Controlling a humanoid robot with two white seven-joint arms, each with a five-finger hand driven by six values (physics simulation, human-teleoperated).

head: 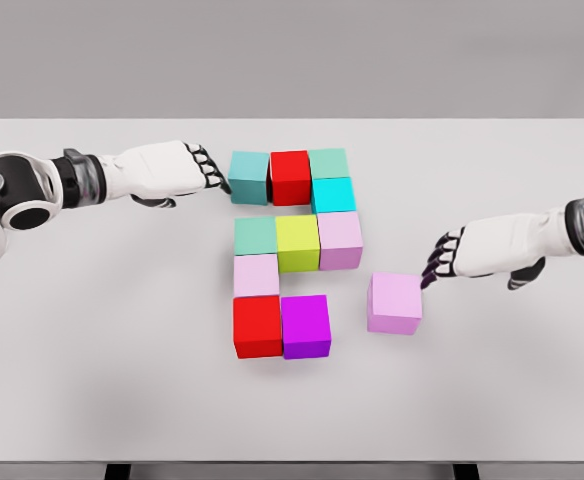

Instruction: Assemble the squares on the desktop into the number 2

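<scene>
Spread over a pale grey worktop [92,380]: eleven coloured cubes, ten packed into a stepped figure near the middle. Far row, left to right: teal cube [249,177], red cube [290,177], mint-green cube [329,163]. Just nearer, under the mint one, a cyan cube [333,195]. Middle row: sea-green cube [256,236], yellow-green cube [297,243], pale pink cube [339,240]. Below the sea-green one, a light pink cube [256,276]. Near row: bright red cube [257,326] and purple cube [306,326], touching. Apart to the right, a loose lilac cube [394,302], not joined to the figure.

Left hand [167,172] reaching in from the left, dark fingers [208,167] extended and loosely spread, tips at the left face of the teal cube, grasping nothing. Right hand [482,250] coming in from the right, fingers [438,262] slightly curled and pointing down-left, tips just beside the lilac cube's far right corner, closed around nothing.
</scene>
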